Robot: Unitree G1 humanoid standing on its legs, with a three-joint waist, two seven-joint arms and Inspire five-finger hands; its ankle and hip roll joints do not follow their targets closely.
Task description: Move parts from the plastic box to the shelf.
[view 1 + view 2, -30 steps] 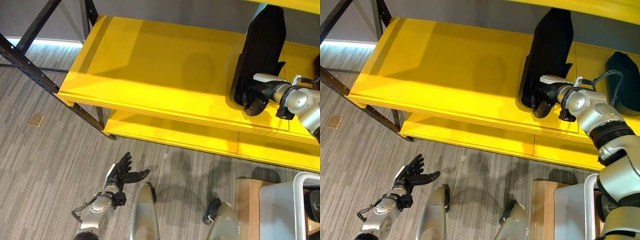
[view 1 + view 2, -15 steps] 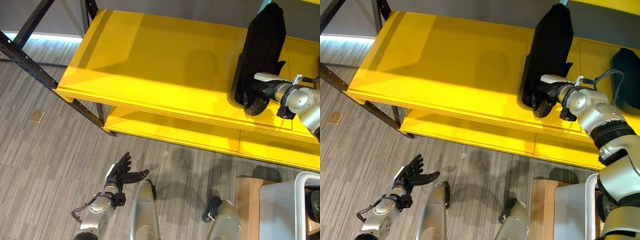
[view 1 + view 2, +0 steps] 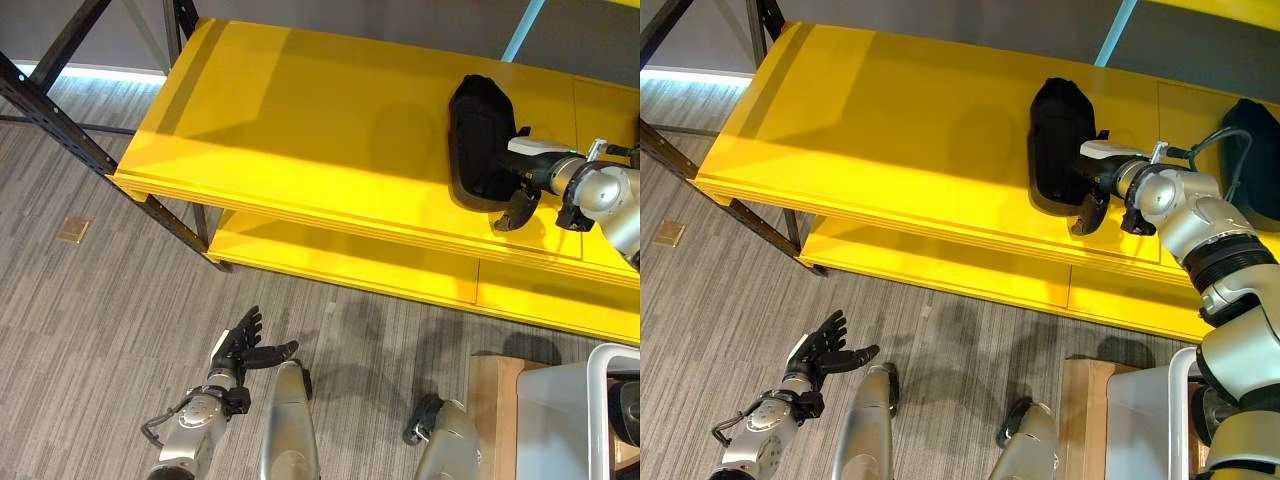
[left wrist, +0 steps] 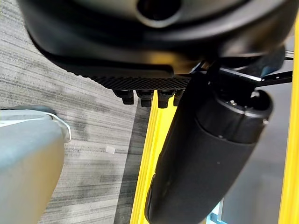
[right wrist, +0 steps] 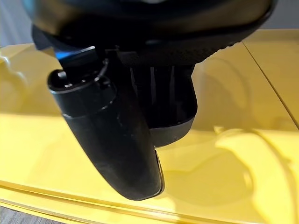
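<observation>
Black moulded part (image 3: pixel 480 140) lies flat on the upper board of the yellow shelf (image 3: pixel 300 120), toward its right end. Right hand (image 3: pixel 518 192) is at the part's near right side, fingers against it; whether they grip it, cannot tell. Left hand (image 3: pixel 243 345) hangs low over the grey carpet (image 3: pixel 90 320), fingers spread, holding nothing. White plastic box (image 3: pixel 600 400) at lower right.
</observation>
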